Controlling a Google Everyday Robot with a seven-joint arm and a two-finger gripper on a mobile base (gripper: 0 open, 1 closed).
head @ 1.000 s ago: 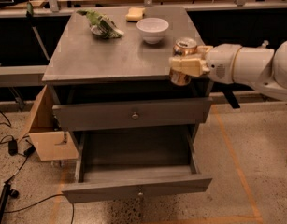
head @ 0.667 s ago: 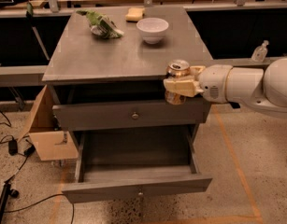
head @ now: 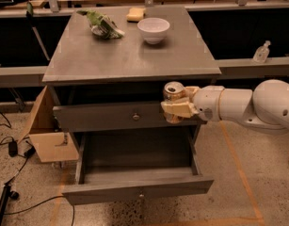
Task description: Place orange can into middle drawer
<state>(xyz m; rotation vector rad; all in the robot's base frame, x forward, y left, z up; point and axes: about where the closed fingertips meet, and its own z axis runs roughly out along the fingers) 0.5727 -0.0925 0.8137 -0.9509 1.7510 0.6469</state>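
One orange-gold metal can (head: 172,91) held, unplaced.
Cream gripper (head: 176,109) clamped round it above open grey wooden middle drawer (head: 139,186).

The white arm (head: 257,107) extends horizontally from the right edge of the frame toward the centre at mid-height. Its gripper (head: 172,108) sits just right of centre, cream fingers (head: 181,110) clamped around the upright orange can (head: 173,92).

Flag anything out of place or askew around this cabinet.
Only the cardboard box at the cabinet's left, standing tilted with a flap open. The gripper holds the orange can upright before the upper drawer; the middle drawer is pulled out, as intended.
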